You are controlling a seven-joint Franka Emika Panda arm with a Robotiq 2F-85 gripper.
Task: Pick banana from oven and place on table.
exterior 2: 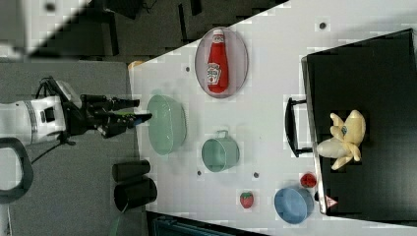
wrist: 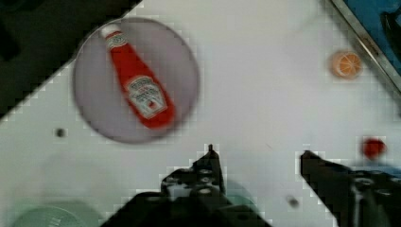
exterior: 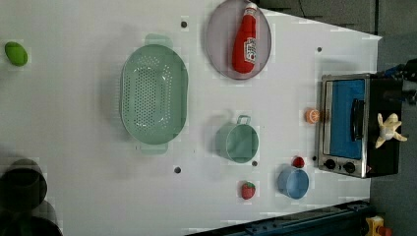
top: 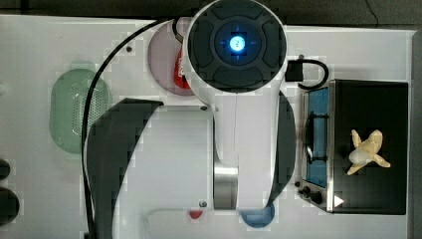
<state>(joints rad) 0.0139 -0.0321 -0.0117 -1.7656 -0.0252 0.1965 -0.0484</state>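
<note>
The banana (top: 368,152) lies on the black top of the oven (top: 378,104), not inside it; the blue glass door is closed. In the top view the oven stands at the right edge of the table (top: 35,59), and the banana sits toward the top view's lower right. Its pale body lies roughly across the oven top, with the peel flaps splayed out around it.

The gripper (exterior 2: 129,118) hangs high above the table with its fingers apart and nothing between them. In the wrist view it looks down on the middle of the table. Judged from the right view, the gripper is well apart from the banana, so the coming move calls for a long travel toward the oven and a descent onto its top.

A grey plate (exterior: 238,39) holds a red ketchup bottle (exterior: 245,38). The green colander (exterior: 154,93), the green pot (exterior: 237,141) and the blue cup (exterior: 293,183) look empty. An orange slice (exterior: 311,116) lies just in front of the oven door, and a strawberry (exterior: 248,190) lies near the cup.
</note>
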